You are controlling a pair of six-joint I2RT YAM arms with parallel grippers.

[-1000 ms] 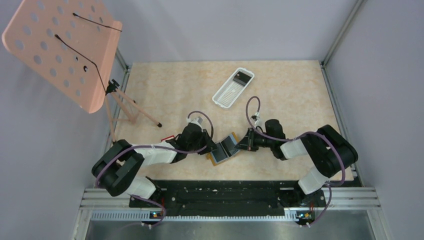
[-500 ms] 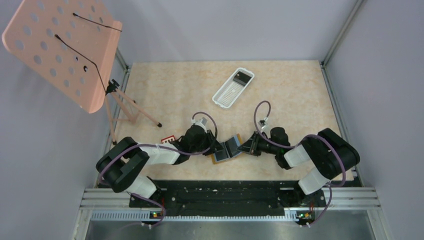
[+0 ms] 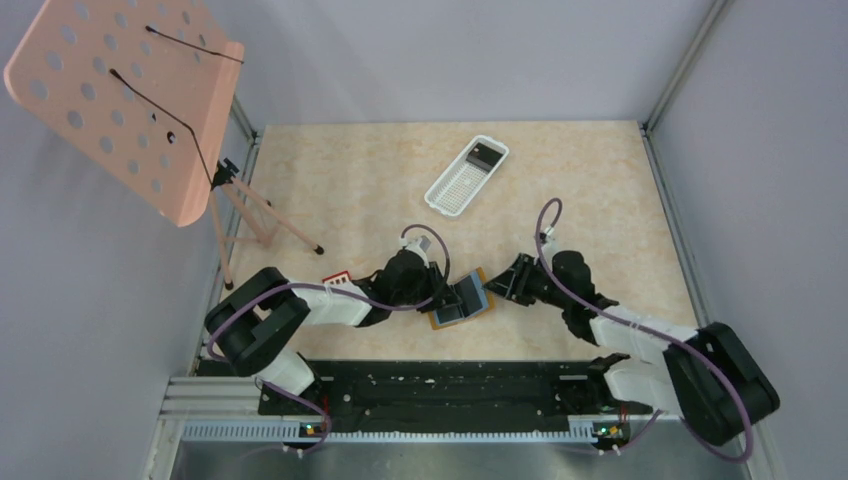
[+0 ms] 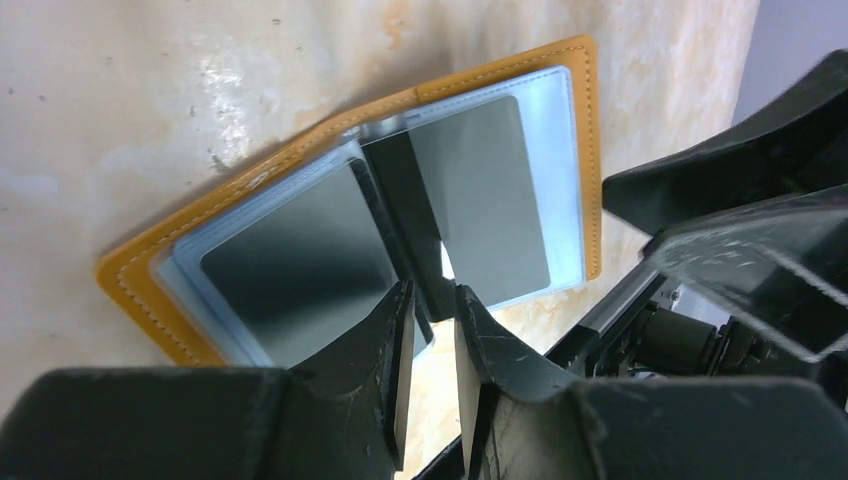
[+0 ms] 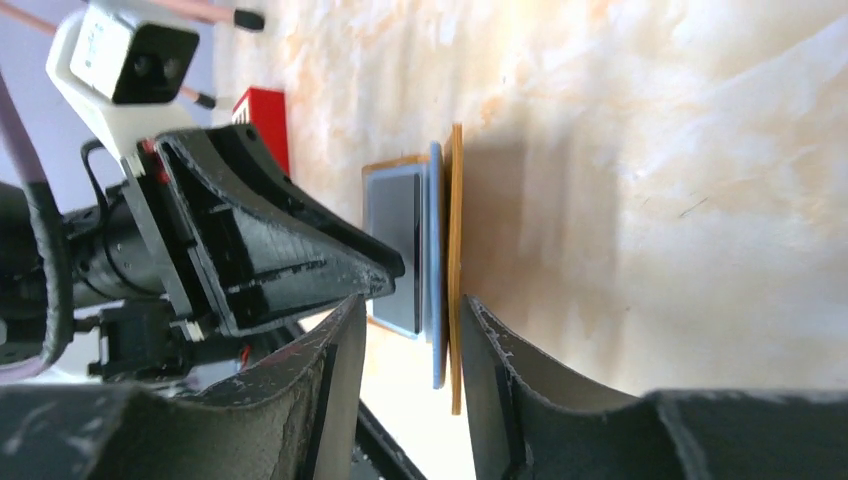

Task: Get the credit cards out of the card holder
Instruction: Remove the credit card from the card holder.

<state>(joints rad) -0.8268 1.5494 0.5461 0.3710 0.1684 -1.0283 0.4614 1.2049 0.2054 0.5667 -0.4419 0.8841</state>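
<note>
tan card holder point(image 4: 140, 285), credit cards point(image 4: 300, 262) inside

holder lies open on worktop point(image 3: 350, 180) btwn both arms. left gripper point(image 4: 432, 300) narrow, pinching its middle. right gripper point(image 5: 412, 312) apart round its edge. cards look thin, stiff, slippy: grab a bare edge.

The left arm point(image 3: 325, 305) and right arm point(image 3: 632, 330), black-and-white, carry purple cables point(image 3: 553, 201).

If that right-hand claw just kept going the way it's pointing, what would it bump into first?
Probably the card holder: its tan edge lies straight ahead of the open right gripper, with the left gripper just beyond.
</note>
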